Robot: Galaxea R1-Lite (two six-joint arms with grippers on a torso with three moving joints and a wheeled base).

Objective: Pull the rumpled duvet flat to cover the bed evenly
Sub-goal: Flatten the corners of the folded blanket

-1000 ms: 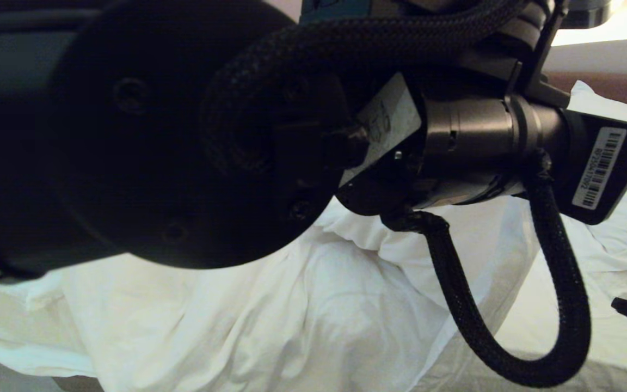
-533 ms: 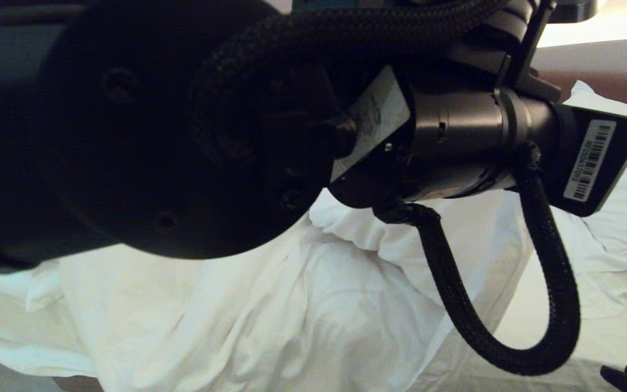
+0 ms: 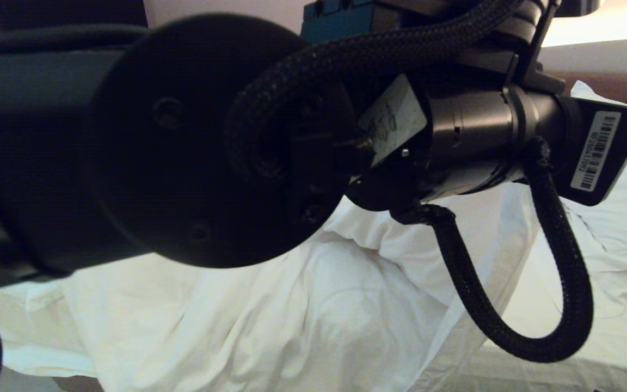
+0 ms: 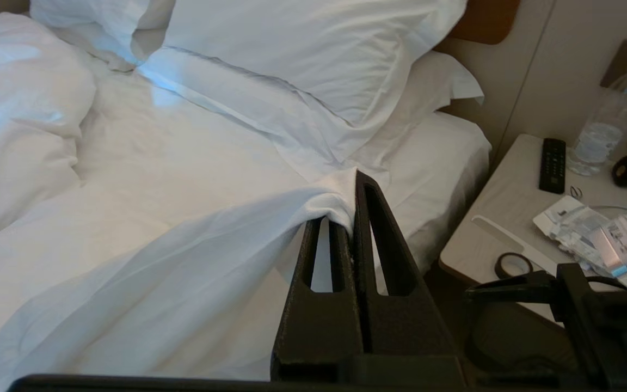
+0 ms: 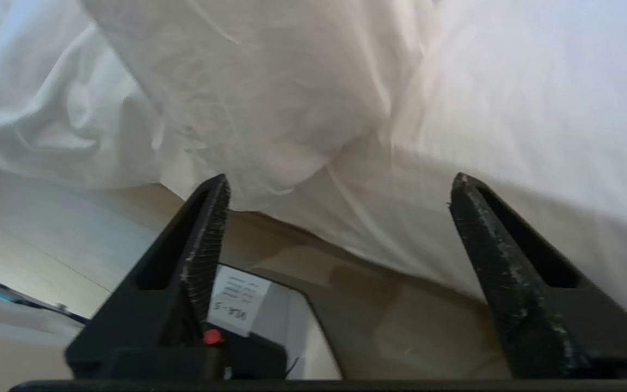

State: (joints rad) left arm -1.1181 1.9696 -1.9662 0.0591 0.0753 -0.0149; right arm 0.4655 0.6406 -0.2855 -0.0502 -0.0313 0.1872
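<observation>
A black robot arm [image 3: 194,141] with a round screwed joint cap, braided black cable [image 3: 520,305], barcode sticker [image 3: 596,149] and tapered, slotted black fingers [image 5: 204,239].

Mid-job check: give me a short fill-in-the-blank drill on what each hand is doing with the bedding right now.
1. The left hand is shut on a fold of the ____.
2. The right hand has its fingers spread ____, gripping nothing.
3. On the nightstand, the black remote lies beside a clear ____.

Missing words: duvet; open; bottle.

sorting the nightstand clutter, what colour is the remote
Black; the remote shows best in the left wrist view.
</observation>
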